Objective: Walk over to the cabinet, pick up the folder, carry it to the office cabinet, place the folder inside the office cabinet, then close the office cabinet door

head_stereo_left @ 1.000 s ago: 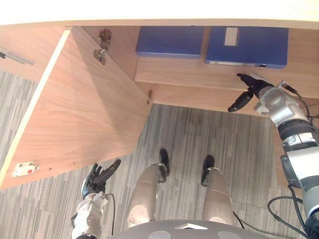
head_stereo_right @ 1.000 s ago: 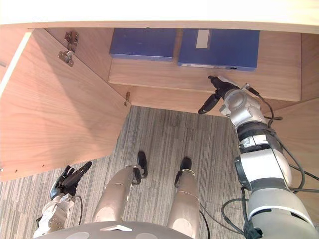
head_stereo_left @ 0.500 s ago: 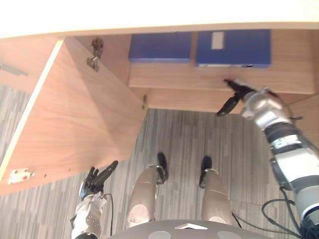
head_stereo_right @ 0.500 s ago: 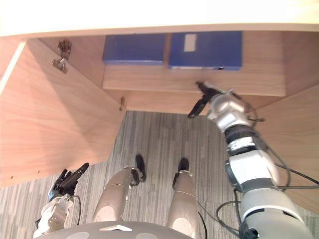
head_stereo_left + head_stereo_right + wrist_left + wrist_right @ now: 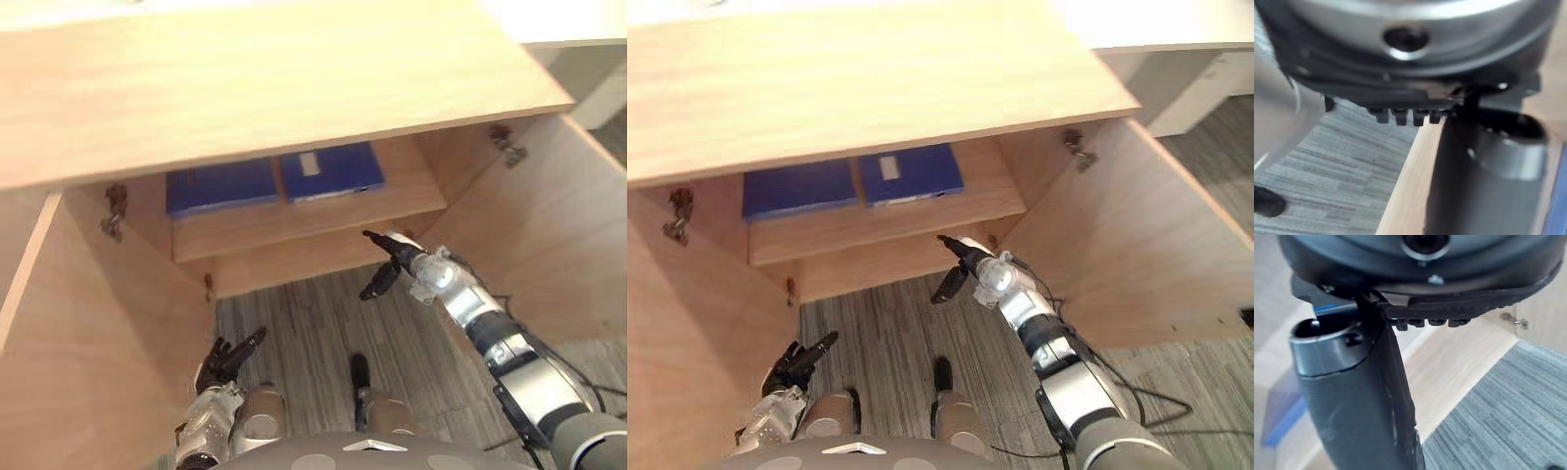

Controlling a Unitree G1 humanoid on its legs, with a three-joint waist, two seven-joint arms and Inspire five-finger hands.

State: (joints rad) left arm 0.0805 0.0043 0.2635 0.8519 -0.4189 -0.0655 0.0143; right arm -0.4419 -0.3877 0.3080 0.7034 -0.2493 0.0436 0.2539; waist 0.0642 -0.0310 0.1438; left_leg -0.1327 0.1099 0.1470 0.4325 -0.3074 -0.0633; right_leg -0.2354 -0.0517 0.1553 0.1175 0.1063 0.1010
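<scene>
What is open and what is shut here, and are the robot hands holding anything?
Left door: swung open.
Right door: swung open.
Plain folder: lying flat on the shelf.
Labelled folder: lying flat on the shelf, beside the plain folder.
Left robot hand: open, holding nothing, low over the floor.
Right robot hand: open, holding nothing, raised before the shelf's front edge.

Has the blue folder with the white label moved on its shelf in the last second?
No. The labelled folder still lies beside the other blue folder on the cabinet shelf, as before; only the camera has shifted.
</scene>
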